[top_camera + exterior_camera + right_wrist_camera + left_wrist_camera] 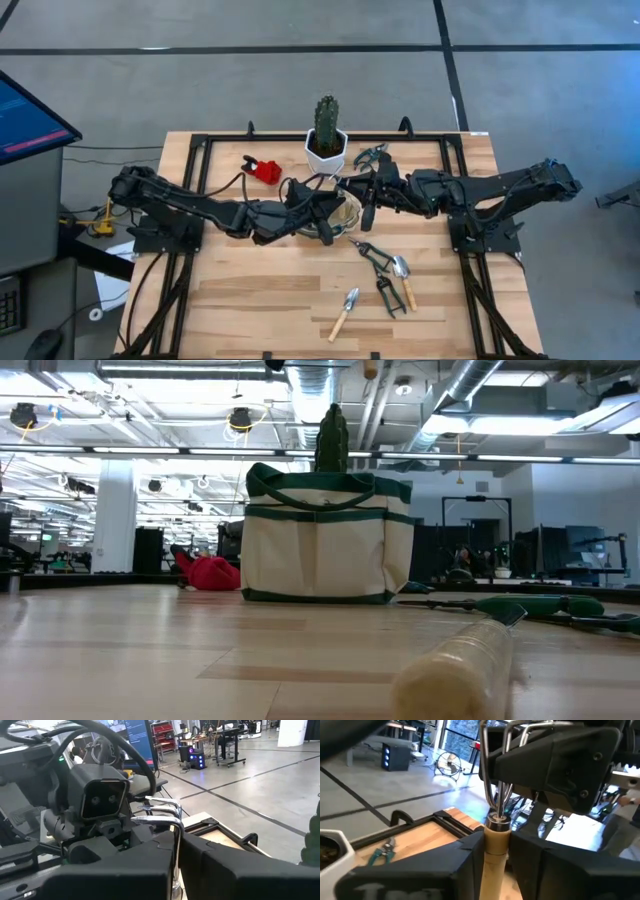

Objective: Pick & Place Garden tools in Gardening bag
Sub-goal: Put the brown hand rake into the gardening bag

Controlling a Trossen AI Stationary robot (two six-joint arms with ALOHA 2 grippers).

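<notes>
The gardening bag (325, 540), cream with green trim, stands at mid-table; from above only its rim (345, 222) shows under the arms. Both grippers meet over it. My left gripper (495, 847) is shut on a wooden-handled fork (496, 837). My right gripper (176, 845) is shut on the same fork's metal tines (167, 815). In the high view, my left gripper (318, 212) and my right gripper (366, 198) come in from opposite sides. The fork itself is hidden there. My left gripper pinches the fork's wooden handle (495, 857) between its two fingers, just below the metal collar (497, 822). It comes in level from the table's left. The fork is lifted clear, tines above the handle. My right gripper pinches the fork's tines (176, 827) between its two fingers, coming in level from the table's right. The curved tine tips (160, 802) stick out above the fingers, toward the left arm.
A cactus (326, 120) in a white pot (326, 155) stands behind the bag, a crumpled red cloth thing (263, 168) to its left, green shears (370, 155) to its right. Dark shears (380, 272) and two trowels (403, 278) (345, 312) lie near the front right.
</notes>
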